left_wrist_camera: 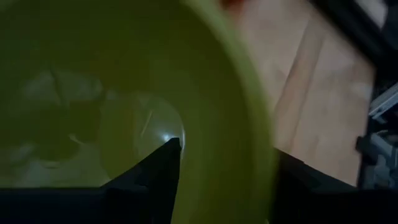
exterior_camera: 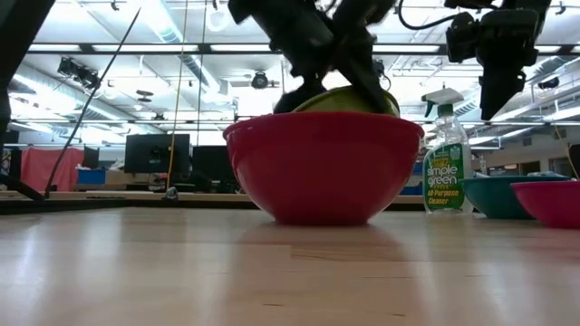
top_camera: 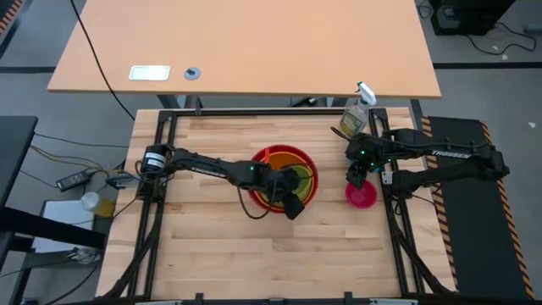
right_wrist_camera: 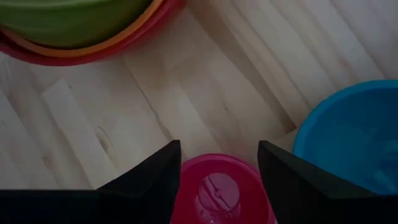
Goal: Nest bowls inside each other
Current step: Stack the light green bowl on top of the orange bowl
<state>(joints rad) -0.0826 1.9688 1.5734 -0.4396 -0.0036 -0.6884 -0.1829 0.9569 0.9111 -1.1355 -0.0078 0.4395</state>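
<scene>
The red bowl [exterior_camera: 322,167] stands mid-table with the orange bowl [right_wrist_camera: 93,46] inside it and the green bowl [top_camera: 296,176] inside that; the green bowl's edge [exterior_camera: 349,98] rises above the red rim. My left gripper [left_wrist_camera: 227,152] is open astride the green bowl's near-right rim, one finger inside and one outside. My right gripper [right_wrist_camera: 219,149] is open and hangs above the pink bowl [right_wrist_camera: 221,190], which sits on the table at the right. The blue bowl [right_wrist_camera: 348,134] stands beside the pink one. My left gripper slants down onto the green bowl's rim [left_wrist_camera: 258,143], which lies between its two spread fingers: one finger [left_wrist_camera: 161,177] is over the bowl's inside, the other [left_wrist_camera: 305,186] is outside the wall. I cannot tell whether either finger touches the bowl.
A clear spray bottle [top_camera: 356,114] stands at the table's far right corner, close behind my right arm. Black frame rails [top_camera: 157,195] run along the table's left and right edges. Bare wood lies in front of the red bowl [top_camera: 271,254] and on the left half.
</scene>
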